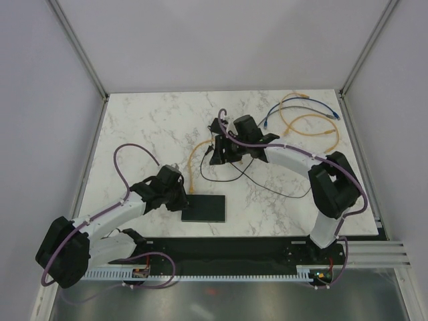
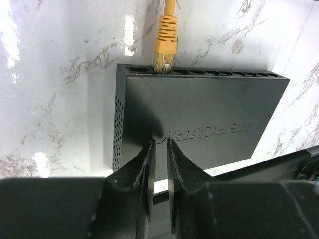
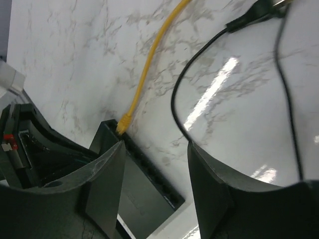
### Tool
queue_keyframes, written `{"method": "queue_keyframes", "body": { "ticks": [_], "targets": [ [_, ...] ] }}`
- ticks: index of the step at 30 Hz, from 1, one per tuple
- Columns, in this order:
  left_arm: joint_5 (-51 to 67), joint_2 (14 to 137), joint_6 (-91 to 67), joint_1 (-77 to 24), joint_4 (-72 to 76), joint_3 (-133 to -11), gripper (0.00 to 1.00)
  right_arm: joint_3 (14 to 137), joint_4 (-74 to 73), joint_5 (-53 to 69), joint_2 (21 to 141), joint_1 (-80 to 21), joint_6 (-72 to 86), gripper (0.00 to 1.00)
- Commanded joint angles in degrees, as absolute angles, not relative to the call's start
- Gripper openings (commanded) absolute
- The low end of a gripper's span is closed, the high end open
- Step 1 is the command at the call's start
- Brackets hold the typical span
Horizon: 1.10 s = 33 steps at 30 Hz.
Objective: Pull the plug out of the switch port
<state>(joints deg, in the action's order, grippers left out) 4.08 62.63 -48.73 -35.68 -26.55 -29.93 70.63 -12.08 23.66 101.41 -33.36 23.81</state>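
On the marble table (image 1: 147,127), a blue cable (image 1: 321,107) and an orange cable (image 1: 311,117) loop, seemingly overlapping, far right.

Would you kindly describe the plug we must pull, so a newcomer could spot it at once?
On the marble table, find the flat black switch by the left hand. The yellow plug sits near one end of its socket row, the only socket filled; the other yellow cables lie loose at the far right.

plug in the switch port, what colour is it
The plug is yellow; left wrist view shows it best.
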Motion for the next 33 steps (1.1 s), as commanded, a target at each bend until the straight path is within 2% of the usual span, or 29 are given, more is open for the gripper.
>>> {"method": "queue_keyframes", "body": {
  "ticks": [1, 7, 12, 22, 33],
  "targets": [
    [0.88, 62.84, -50.09, -35.24, -27.16, -29.1, 0.23, 70.31, -5.54, 29.53, 105.37, -38.21, 25.48, 0.6],
    [0.88, 63.02, -51.68, -35.16, -27.07, -27.25, 0.23, 70.84, 1.47, 34.1, 113.28, -43.85, 30.31, 0.5],
    [1.32, 62.67, -52.21, -35.16, -27.16, -26.54, 0.23, 70.32, 6.05, 33.92, 117.16, -44.74, 32.87, 0.41],
    [1.67, 61.96, -52.12, -35.16, -26.37, -25.66, 0.24, 68.03, 14.5, 39.55, 120.76, -44.82, 38.58, 0.45],
    [2.46, 61.88, -51.86, -35.16, -25.66, -25.23, 0.24, 66.18, 14.77, 40.51, 121.29, -45.97, 37.97, 0.47]
  ]
}}
